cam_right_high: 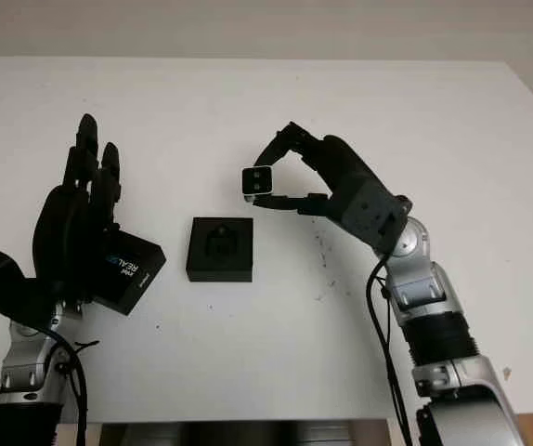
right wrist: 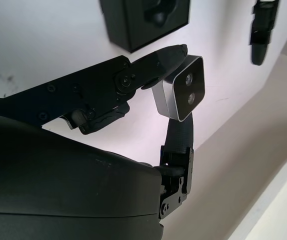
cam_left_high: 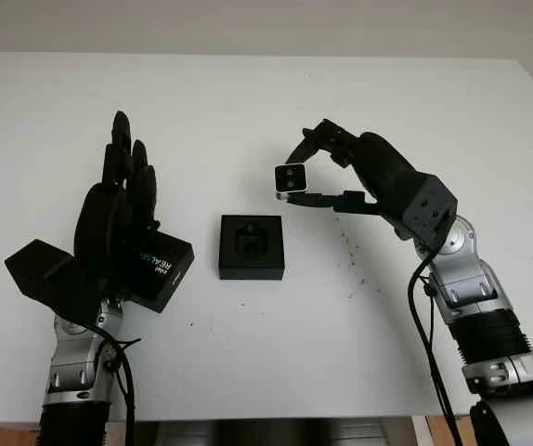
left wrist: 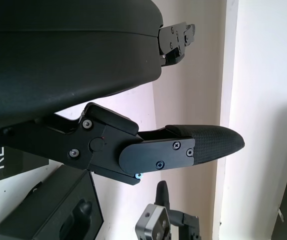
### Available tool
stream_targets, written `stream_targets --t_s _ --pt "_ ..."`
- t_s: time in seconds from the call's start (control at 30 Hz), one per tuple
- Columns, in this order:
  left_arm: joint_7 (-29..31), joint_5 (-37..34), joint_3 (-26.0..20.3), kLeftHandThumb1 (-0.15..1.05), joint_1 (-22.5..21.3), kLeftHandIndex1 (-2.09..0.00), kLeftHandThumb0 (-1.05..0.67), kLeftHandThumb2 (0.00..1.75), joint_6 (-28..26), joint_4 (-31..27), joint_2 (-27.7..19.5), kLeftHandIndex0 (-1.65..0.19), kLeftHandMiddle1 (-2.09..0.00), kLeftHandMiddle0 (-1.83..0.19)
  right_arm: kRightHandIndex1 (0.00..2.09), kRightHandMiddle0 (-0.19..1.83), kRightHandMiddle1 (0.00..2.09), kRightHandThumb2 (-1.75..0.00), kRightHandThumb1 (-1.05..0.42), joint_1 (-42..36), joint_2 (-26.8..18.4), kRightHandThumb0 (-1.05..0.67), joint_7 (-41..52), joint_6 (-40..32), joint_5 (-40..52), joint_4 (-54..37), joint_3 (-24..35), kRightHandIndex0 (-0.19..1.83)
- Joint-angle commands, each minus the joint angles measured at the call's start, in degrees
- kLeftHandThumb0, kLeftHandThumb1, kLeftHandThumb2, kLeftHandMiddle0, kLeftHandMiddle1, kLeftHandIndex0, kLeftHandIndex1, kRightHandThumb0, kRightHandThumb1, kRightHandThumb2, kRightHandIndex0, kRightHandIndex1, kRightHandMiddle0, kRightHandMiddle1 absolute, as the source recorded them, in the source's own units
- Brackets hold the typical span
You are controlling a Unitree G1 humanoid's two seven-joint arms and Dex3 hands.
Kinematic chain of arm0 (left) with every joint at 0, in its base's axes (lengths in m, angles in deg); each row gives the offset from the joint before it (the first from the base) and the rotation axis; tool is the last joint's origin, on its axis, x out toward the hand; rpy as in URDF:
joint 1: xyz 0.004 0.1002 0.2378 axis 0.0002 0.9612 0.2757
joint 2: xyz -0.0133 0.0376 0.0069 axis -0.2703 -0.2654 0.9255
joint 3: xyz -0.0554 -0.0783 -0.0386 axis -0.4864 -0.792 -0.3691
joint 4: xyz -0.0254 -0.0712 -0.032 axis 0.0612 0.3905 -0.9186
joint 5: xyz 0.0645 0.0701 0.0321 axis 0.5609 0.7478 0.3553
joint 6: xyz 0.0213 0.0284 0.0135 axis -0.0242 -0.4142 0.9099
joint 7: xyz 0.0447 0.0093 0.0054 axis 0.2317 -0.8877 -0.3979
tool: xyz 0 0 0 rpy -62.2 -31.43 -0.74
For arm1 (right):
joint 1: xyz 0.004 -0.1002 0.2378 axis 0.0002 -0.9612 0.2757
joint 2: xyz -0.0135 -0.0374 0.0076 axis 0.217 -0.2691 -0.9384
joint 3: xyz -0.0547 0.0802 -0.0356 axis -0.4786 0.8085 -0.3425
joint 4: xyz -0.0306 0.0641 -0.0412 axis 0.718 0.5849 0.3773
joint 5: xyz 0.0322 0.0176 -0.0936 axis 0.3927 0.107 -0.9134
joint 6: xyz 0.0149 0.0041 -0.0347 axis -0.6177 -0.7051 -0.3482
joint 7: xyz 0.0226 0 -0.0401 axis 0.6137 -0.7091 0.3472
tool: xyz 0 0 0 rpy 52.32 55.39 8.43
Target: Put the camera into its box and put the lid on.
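Note:
My right hand (cam_left_high: 301, 176) is shut on the camera (cam_left_high: 291, 179), a small silver block with a black two-lens face, pinched between the thumb and the fingers (right wrist: 148, 65). It hangs above the table, just up and to the right of the box (cam_left_high: 251, 246), a black square base whose moulded insert is vacant. The black lid (cam_left_high: 166, 267) with white lettering lies on the table left of the box, partly hidden behind my left hand (cam_left_high: 118, 209). That hand is open and held nearly level over the lid, holding nothing.
The white table (cam_left_high: 276, 353) has its front edge near both forearms. A few dark specks (cam_left_high: 352, 253) mark the surface right of the box. A pale wall runs behind the far edge.

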Motion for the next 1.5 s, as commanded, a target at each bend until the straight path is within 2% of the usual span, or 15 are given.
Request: stream_targets --t_s 0.0,0.1,0.3,0.63,1.03,1.47 --pt "0.0 0.4 0.2 1.05 0.8 0.00 -0.75 0.55 0.0 -1.0 -0.1 0.19 0.00 0.19 0.07 0.26 1.67 -0.06 -1.02 -2.0 1.3 -0.47 -0.5 -2.0 0.9 -3.9 0.5 0.16" --pt "-0.2 0.4 0.3 1.05 1.0 0.00 -0.75 0.56 -0.5 -1.5 0.1 0.19 0.00 0.19 0.07 0.25 1.68 -0.06 -1.02 -5.2 4.3 -0.48 -0.8 -6.6 2.9 -8.6 0.5 0.16" --pt "-0.3 0.3 0.4 1.05 1.4 0.00 -0.75 0.55 -0.9 -2.3 0.3 0.19 0.00 0.19 0.07 0.27 1.73 -0.06 -1.03 -8.6 8.1 -0.50 -2.3 -10.6 3.7 -12.5 0.2 0.17" --pt "0.1 -0.2 0.3 1.05 1.8 0.00 -0.75 0.55 -1.3 -2.7 0.4 0.19 0.00 0.19 0.06 0.21 1.72 -0.06 -1.04 -10.8 10.6 -0.49 -3.7 -11.8 3.4 -13.3 -0.9 0.17" --pt "0.1 -0.4 0.2 1.05 1.9 0.00 -0.75 0.54 -1.8 -3.2 0.4 0.19 0.00 0.19 0.05 0.17 1.80 -0.07 -1.05 -9.3 9.3 -0.47 -2.6 -9.7 0.5 -8.8 -2.5 0.14" --pt "0.2 -0.6 0.0 1.05 2.1 0.00 -0.75 0.52 -1.8 -3.0 0.2 0.19 0.00 0.19 0.06 0.21 1.80 -0.05 -1.02 -5.5 7.6 -0.46 -0.9 -3.0 -1.4 -0.4 -2.9 0.16"
